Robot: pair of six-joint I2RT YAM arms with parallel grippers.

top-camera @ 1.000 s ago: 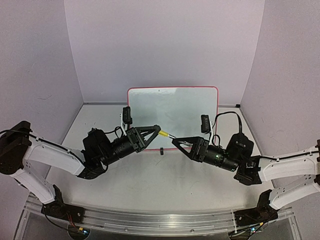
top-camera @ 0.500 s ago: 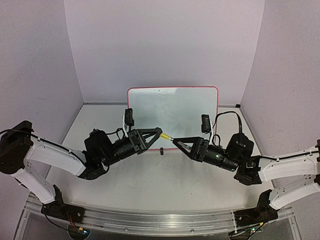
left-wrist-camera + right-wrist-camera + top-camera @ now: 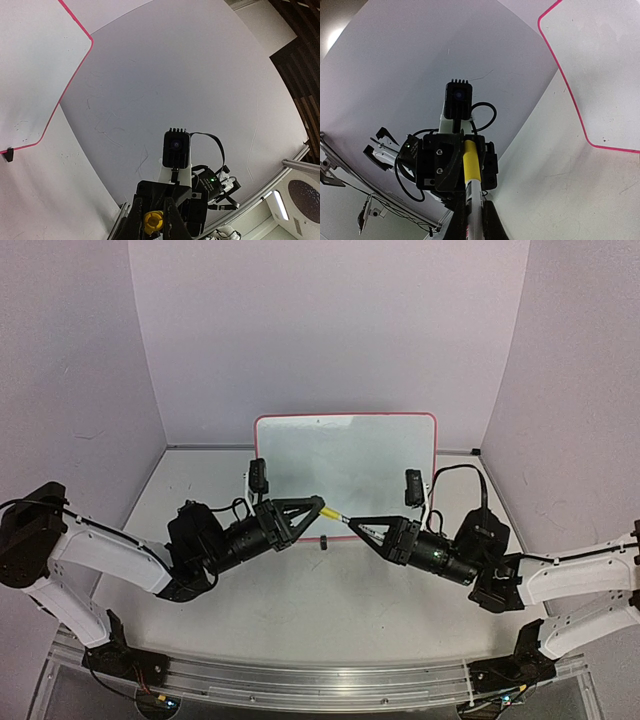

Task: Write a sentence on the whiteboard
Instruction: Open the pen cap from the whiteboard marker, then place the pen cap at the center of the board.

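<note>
Whiteboard upright behind yellow marker

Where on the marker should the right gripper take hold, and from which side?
On the white barrel, coming end-on from the right along its length. The marker spans the gap between the arms, its yellow end clamped in the left gripper, so only the white stretch is free. The right gripper is shut there.

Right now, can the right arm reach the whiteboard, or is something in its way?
Probably not freely. Nothing stands between the right gripper and the whiteboard, but it is shut on the marker, whose other end the left gripper also clamps, tying the two arms together.
</note>
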